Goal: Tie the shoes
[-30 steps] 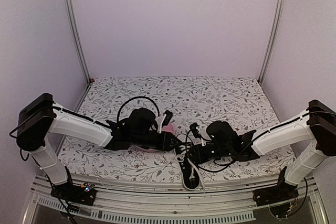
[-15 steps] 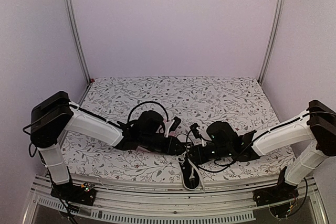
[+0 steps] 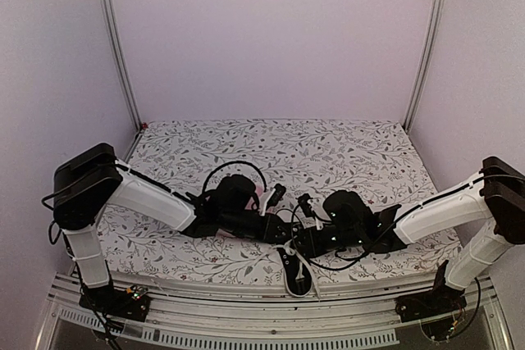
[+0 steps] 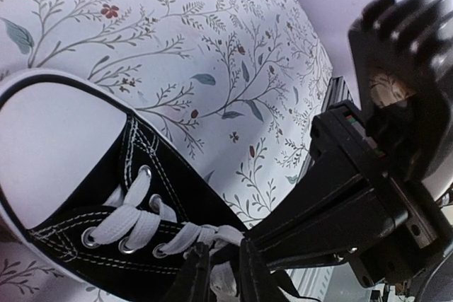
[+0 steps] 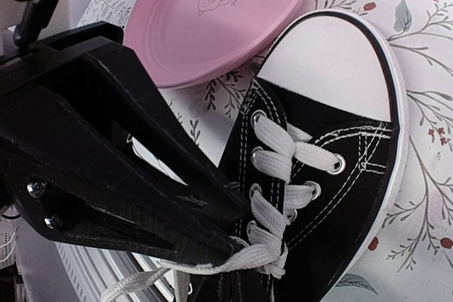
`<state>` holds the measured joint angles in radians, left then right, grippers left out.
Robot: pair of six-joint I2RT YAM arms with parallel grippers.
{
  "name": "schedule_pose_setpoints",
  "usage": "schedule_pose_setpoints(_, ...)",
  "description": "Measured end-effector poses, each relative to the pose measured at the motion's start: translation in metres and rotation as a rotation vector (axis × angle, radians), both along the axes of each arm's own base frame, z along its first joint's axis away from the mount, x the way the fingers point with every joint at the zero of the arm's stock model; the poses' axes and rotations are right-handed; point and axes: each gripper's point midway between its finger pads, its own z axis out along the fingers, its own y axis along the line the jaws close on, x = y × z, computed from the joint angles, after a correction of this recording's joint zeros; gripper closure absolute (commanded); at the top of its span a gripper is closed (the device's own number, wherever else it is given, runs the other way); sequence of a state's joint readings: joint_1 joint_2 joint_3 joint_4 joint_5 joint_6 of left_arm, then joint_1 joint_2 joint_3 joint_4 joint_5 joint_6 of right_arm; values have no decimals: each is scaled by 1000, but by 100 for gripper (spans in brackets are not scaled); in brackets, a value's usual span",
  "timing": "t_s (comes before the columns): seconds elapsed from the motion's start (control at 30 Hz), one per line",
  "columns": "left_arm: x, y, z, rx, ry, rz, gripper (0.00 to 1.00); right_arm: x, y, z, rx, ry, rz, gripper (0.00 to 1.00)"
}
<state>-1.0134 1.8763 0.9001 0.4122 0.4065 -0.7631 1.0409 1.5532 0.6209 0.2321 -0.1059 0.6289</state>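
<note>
The black sneaker [image 3: 300,278] with white laces lies at the table's front edge, its toe toward the back. It also shows in the left wrist view [image 4: 85,196] and in the right wrist view [image 5: 340,167]. My left gripper [image 3: 285,234] reaches in from the left, and its jaws [image 4: 223,254] are still partly open around a white lace [image 4: 225,281] at the top eyelets. My right gripper [image 3: 298,243] comes from the right and meets it over the same spot. Its jaws [image 5: 230,286] look closed at the crossed lace [image 5: 248,261]. A loose lace end [image 5: 131,288] trails toward the rail.
A pink plate [image 5: 219,12] lies just beyond the shoe's toe, mostly under the left arm in the top view. The metal rail [image 3: 246,329] of the table's front edge runs right by the shoe's heel. Black cables loop over both wrists.
My left arm has swung right and forward, bringing its gripper onto the shoe's laces beside the right gripper. The right arm and the shoe have barely moved.
</note>
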Motion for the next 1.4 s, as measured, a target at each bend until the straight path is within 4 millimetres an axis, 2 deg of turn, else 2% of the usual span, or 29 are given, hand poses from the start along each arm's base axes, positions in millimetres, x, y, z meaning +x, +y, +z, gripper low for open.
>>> schedule_pose_setpoints(0.4, -8, 8, -13, 1, 42, 10, 89, -2, -1, -2, -6, 4, 3, 98)
schedule_pose_setpoints(0.77, -17, 7, -11, -35, 76, -21, 86, -1, -1, -2, -9, 3, 0, 98)
schedule_pose_setpoints(1.4, -18, 1, -13, -67, 71, -45, 100, -4, -5, -6, -26, 12, 1, 98)
